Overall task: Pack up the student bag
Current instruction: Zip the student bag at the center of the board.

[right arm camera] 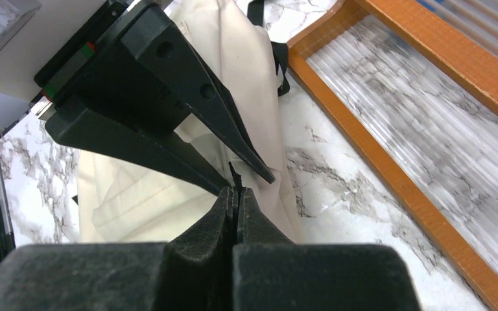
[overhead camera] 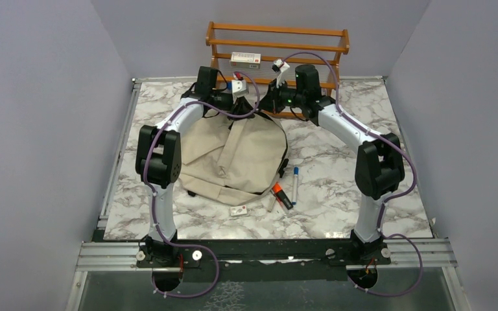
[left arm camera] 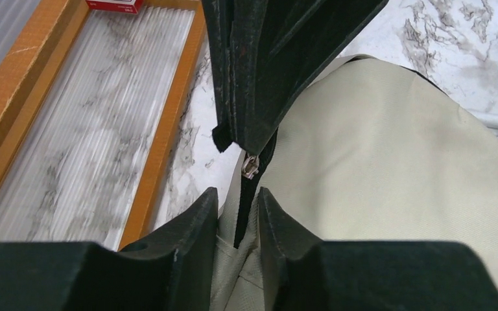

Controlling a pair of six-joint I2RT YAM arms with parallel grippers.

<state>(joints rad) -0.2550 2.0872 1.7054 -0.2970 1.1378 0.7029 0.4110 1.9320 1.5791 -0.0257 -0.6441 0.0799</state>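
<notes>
The cream student bag (overhead camera: 233,159) lies in the middle of the marble table, its top end towards the back. Both grippers meet at that top end. My left gripper (left arm camera: 237,192) has bag fabric and the black zipper tape pinched between its fingers, with the cloth touching both of them. A silver zipper slider (left arm camera: 251,167) hangs just beyond its tips. My right gripper (right arm camera: 238,191) faces it, shut on a thin black pull tab (right arm camera: 235,175) of that zipper. From above, the left gripper (overhead camera: 242,98) and right gripper (overhead camera: 264,102) stand almost tip to tip.
A wooden rack (overhead camera: 277,45) stands against the back wall with a small box (overhead camera: 246,59) on it. Right of the bag lie a blue-capped marker (overhead camera: 295,184) and an orange-and-black highlighter (overhead camera: 281,195), and in front of it a small white block (overhead camera: 238,210).
</notes>
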